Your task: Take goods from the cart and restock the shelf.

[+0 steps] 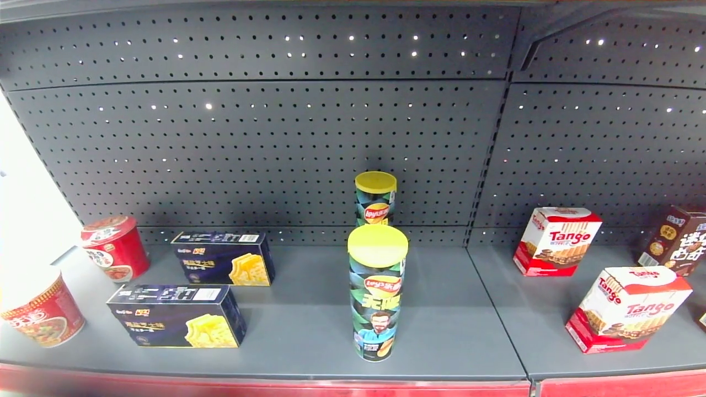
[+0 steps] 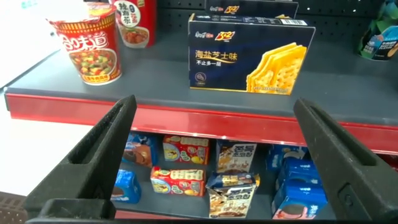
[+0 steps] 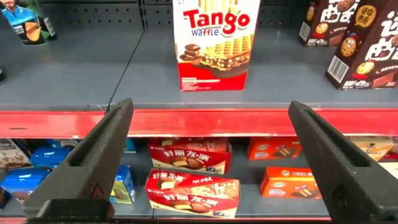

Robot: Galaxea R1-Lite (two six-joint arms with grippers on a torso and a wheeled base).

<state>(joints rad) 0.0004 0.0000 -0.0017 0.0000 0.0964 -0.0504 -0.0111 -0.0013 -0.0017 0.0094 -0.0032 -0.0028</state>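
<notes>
The left gripper and the right gripper hang before the shelf's red edge, fingers spread wide, holding nothing. The shelf carries a front row: noodle cup, cracker box, chip can, wafer box. Behind each sits a second of its kind, nearer the pegboard. The lower shelf holds snack boxes.

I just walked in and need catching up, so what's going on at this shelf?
Nothing is being handled. The left tool and right tool hang open and empty before the red edge of the shelf. On it stand two chip cans, noodle cups and cracker boxes to their left, wafer boxes to their right.
</notes>
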